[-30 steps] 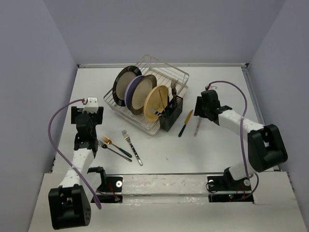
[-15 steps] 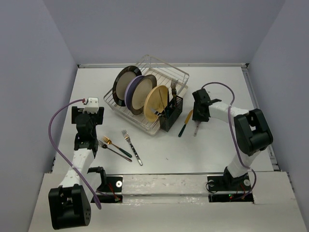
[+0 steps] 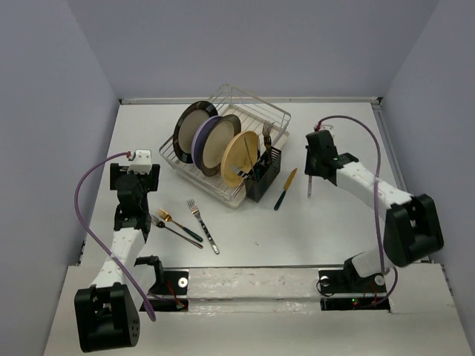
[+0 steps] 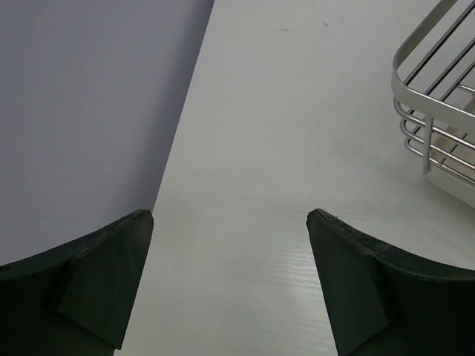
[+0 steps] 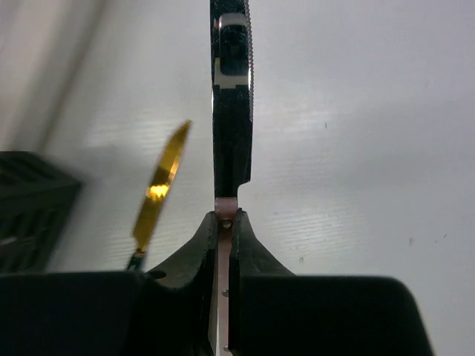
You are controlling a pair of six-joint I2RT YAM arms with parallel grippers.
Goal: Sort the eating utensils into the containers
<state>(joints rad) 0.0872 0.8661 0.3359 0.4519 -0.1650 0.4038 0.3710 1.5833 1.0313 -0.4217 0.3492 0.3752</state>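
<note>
- Pinching shut, the right gripper clamps the pale handle of a table knife; the dark-reflecting, serrated blade sticks out past the fingertips.
- From the top camera, that knife shows as a thin line below the gripper. Whether its tip touches the table cannot be told.
- A gold-bladed knife with a dark green handle lies on the table just left of the held knife, apart from it.
- The black cutlery holder stands beyond that knife, at the near right corner of the wire dish rack, with forks upright in it.
- Four plates stand on edge in the rack.
- The left gripper is spread open over bare table and holds nothing.
- Three more forks lie near the left arm.
</note>
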